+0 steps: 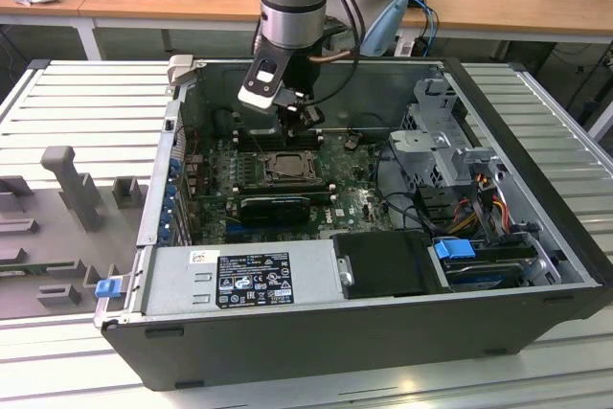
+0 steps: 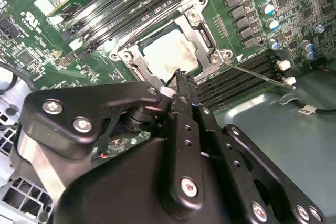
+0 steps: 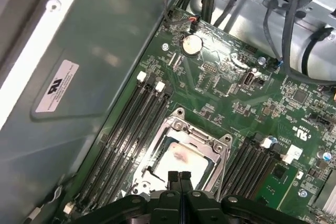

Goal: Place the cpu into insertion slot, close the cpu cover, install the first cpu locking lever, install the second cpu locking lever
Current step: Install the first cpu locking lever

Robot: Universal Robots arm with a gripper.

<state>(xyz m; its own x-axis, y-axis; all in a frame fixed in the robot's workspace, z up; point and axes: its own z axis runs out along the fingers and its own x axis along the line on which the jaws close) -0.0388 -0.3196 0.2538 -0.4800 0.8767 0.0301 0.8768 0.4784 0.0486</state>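
In the exterior view's middle, the open computer case (image 1: 316, 332) lies on its side, so that the motherboard (image 1: 350, 200) is reached from above. Near the middle of the board the insertion slot (image 1: 287, 168) is found, with long memory slots (image 3: 131, 124) along two of its sides.

The cpu (image 3: 178, 158) is already seated in the slot. The cpu cover (image 3: 202, 137) is folded down over it, and its pale face is seen through the cut-out. The gripper (image 3: 179, 176) is held just above one edge of the cover with its fingers pressed together on nothing, probably to give a narrow tip for pushing. Contact with the cover cannot be judged.

In the second wrist view a thin wire lever (image 2: 257, 74) sticks out from a corner of the cover, apparently not hooked. At the exterior view's right the drive cage (image 1: 436, 131) stands well apart.
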